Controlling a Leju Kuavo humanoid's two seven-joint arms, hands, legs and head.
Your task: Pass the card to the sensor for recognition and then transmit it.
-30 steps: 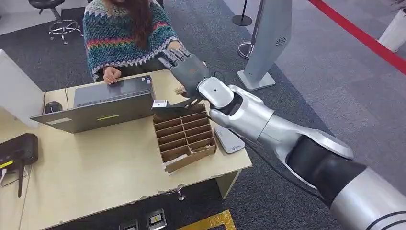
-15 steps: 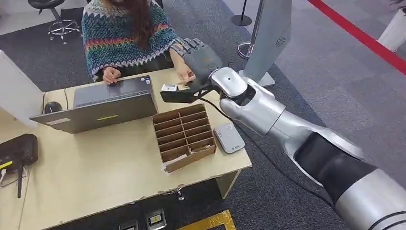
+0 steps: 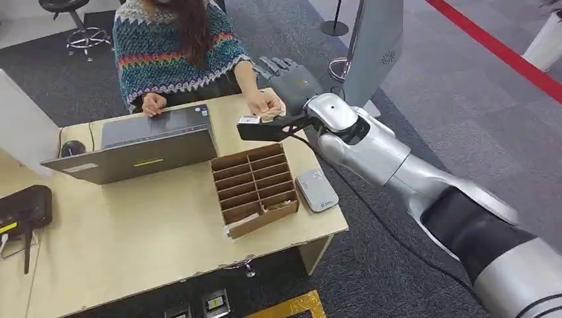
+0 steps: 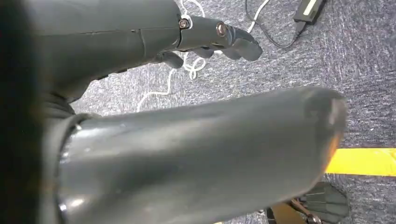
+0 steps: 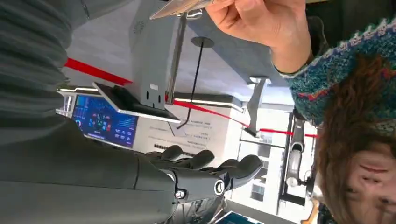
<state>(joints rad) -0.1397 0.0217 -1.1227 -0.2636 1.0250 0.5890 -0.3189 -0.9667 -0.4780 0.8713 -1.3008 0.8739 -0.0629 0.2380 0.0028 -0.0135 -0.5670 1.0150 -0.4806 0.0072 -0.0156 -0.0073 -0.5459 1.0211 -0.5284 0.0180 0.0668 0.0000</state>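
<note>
A small card point(image 3: 249, 120) is held out beside my right hand, above the far edge of the table point(image 3: 132, 232). My right hand point(image 3: 286, 85) reaches toward a seated person in a patterned sweater, its fingers point(image 3: 275, 66) spread away from the card. That person's hand point(image 3: 266, 104) touches the card; in the right wrist view this hand point(image 5: 261, 23) grips the card point(image 5: 180, 7). The grey sensor point(image 3: 317, 191) lies flat on the table's right side, apart from the card. Down over the carpet, my left hand point(image 4: 210, 39) hangs with nothing in it.
A cardboard divider box point(image 3: 255, 187) stands between the sensor and a grey laptop point(image 3: 146, 142). At the table's left edge sits a black device point(image 3: 23, 209), with a mouse point(image 3: 73, 147) behind it. A grey kiosk pillar point(image 3: 371, 53) stands beyond my right arm.
My right hand, without the card, has moved to the right from beyond the divider box. The person's hand holds out the card.
</note>
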